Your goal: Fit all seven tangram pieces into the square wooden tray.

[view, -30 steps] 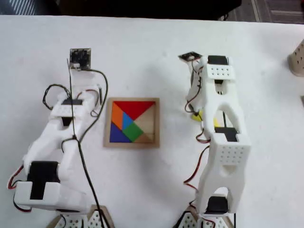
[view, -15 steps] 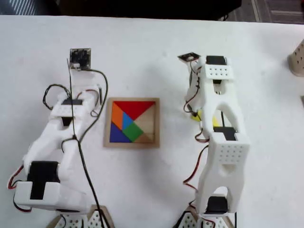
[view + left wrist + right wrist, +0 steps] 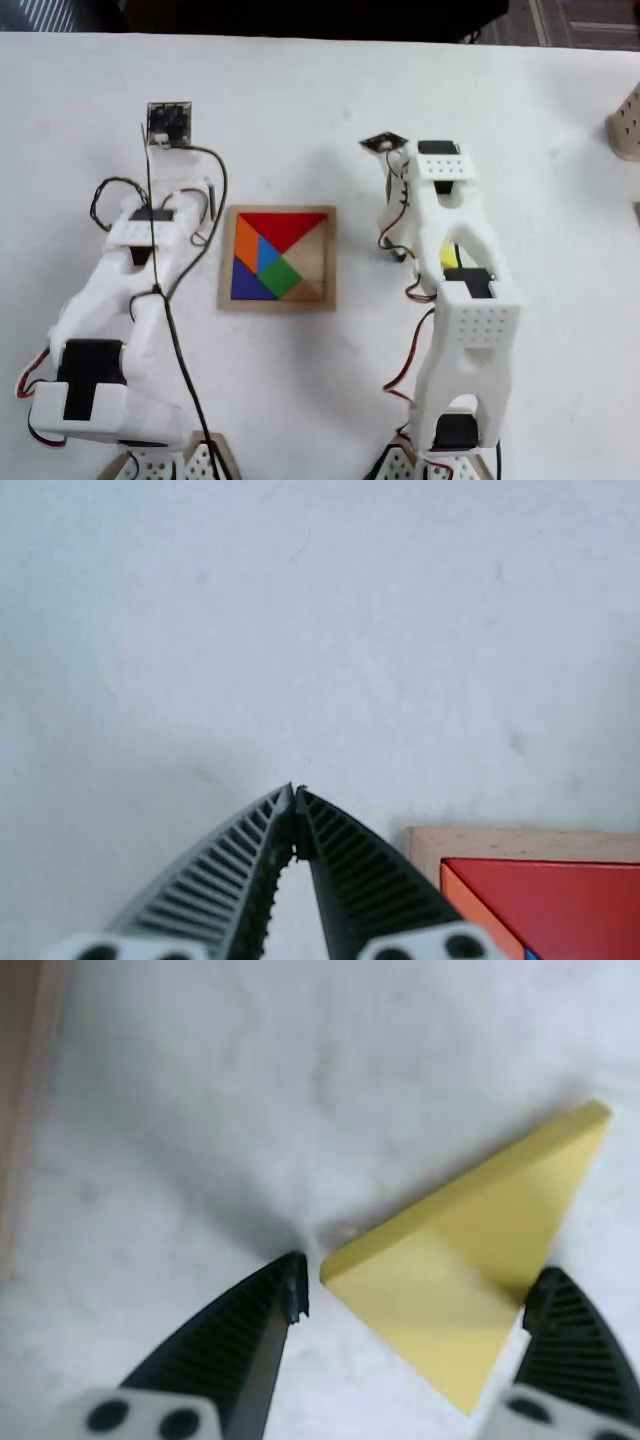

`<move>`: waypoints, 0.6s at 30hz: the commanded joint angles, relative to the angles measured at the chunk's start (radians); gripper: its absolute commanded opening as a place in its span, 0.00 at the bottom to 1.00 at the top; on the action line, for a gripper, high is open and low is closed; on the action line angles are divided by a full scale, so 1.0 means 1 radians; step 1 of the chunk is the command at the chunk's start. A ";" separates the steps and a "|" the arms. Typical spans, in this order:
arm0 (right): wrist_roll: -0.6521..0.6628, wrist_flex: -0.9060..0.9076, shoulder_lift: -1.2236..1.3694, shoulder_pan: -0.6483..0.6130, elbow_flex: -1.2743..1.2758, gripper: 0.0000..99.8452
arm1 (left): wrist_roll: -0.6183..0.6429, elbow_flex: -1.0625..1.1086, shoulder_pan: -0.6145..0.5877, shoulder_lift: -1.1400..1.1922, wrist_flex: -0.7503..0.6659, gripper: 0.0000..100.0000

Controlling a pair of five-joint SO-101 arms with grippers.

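Right gripper (image 3: 420,1298) is recorded spread open, the yellow triangle (image 3: 460,1260) being laid flat on the table (image 3: 200,1080) between its fingers (image 3: 250,1330) (one tip just beside a corner), while left gripper (image 3: 295,802) is pinched closed on nothing, near a corner of the wooden tray (image 3: 425,842).

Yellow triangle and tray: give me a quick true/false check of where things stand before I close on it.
1. The yellow triangle is outside the wooden tray. True.
2. The right gripper is shut on the yellow triangle. False: its jaws are open, one on each side of the triangle.
3. The left gripper is shut and holds nothing. True.
4. The tray is completely filled. False: bare wood shows on the side toward the yellow triangle.
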 commanded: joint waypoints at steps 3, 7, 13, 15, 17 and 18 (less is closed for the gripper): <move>-0.014 -0.028 -0.030 -0.001 -0.017 0.33 | -0.009 -0.066 -0.005 -0.016 -0.018 0.02; -0.063 0.002 -0.021 0.001 -0.091 0.33 | -0.009 -0.066 -0.005 -0.016 -0.018 0.02; -0.064 0.004 -0.016 -0.013 -0.101 0.33 | -0.009 -0.066 -0.005 -0.016 -0.018 0.02; -0.064 0.002 -0.004 -0.005 -0.103 0.33 | -0.009 -0.066 -0.005 -0.016 -0.018 0.02; -0.064 0.004 0.030 0.002 -0.104 0.33 | -0.009 -0.066 -0.005 -0.016 -0.018 0.02; -0.064 0.004 0.048 0.010 -0.109 0.33 | -0.009 -0.066 -0.005 -0.016 -0.018 0.02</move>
